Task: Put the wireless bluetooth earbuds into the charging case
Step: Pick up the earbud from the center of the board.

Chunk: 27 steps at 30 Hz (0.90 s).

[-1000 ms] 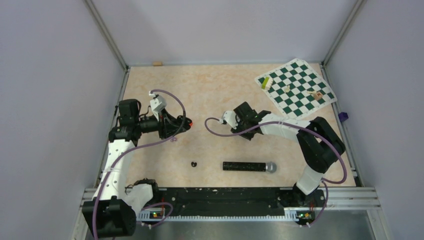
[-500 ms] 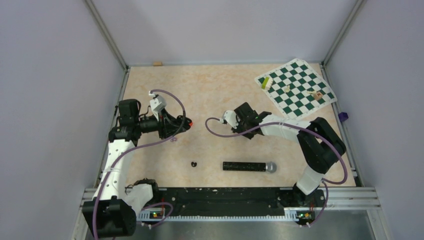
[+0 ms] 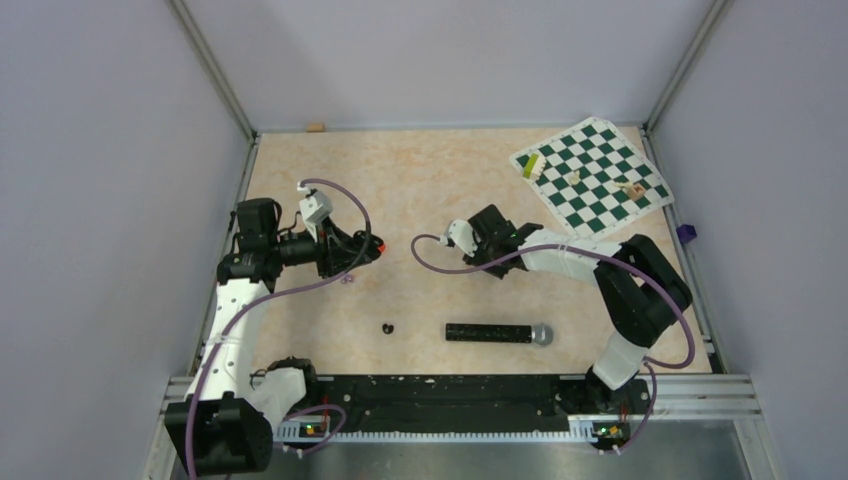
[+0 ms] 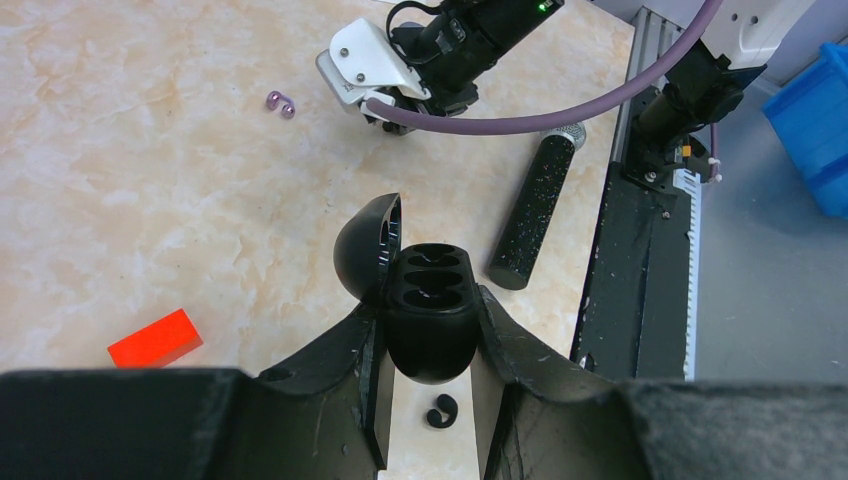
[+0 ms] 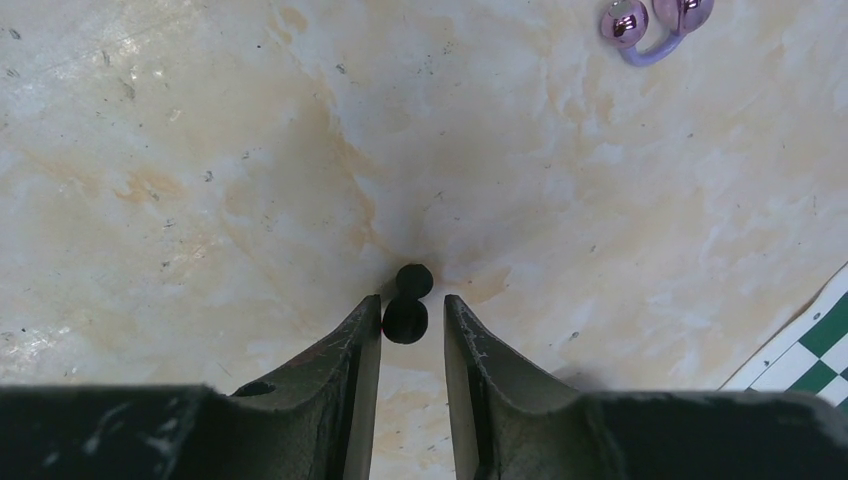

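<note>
Left gripper (image 4: 428, 308) clamped on glossy black oval charging case (image 4: 430, 345), lid open. Right gripper (image 5: 411, 302) fingers slightly apart, straddling tiny black earbud (image 5: 405, 321), mid beige marbled surface (image 5: 200, 150).

The glossy black pill-shaped charging case (image 4: 430, 345) stands upright, clamped between the left gripper's (image 4: 428, 325) fingers. Its domed lid (image 4: 365, 245) is hinged open sideways, both sockets empty. One tiny black rounded earbud (image 4: 441, 410) lies on the marbled tabletop (image 4: 150, 180) just beneath the case. The second earbud (image 5: 405, 320) sits on the tabletop too, between the right gripper's (image 5: 412, 302) parted fingers.
</note>
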Each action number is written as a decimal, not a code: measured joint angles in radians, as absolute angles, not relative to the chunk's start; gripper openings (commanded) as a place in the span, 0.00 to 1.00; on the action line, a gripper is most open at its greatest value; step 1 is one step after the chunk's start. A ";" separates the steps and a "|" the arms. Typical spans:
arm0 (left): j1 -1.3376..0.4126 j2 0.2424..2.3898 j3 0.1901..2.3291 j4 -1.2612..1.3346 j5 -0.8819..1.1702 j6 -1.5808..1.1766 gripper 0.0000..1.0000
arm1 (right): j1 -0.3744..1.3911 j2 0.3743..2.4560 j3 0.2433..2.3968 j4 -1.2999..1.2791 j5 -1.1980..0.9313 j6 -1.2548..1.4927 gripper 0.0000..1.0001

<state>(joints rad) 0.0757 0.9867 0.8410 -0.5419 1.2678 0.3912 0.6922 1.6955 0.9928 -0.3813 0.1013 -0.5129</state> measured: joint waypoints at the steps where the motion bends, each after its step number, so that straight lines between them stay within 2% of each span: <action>1: 0.076 0.987 0.841 -0.542 1.268 0.391 0.00 | 0.692 1.695 0.993 -0.381 0.104 -0.513 0.29; 14: 0.078 0.987 0.841 -0.542 1.268 0.391 0.00 | 0.692 1.694 0.993 -0.371 0.111 -0.501 0.29; 20: 0.078 0.987 0.841 -0.542 1.268 0.391 0.00 | 0.692 1.674 0.993 -0.363 0.110 -0.496 0.24; 27: 0.079 0.987 0.841 -0.542 1.269 0.391 0.00 | 0.692 1.670 0.993 -0.362 0.107 -0.494 0.13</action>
<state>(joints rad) 0.0792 0.9867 0.8410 -0.5419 1.2686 0.3912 0.6922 1.6695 0.9928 -0.3622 0.1070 -0.4938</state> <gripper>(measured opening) 0.343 0.170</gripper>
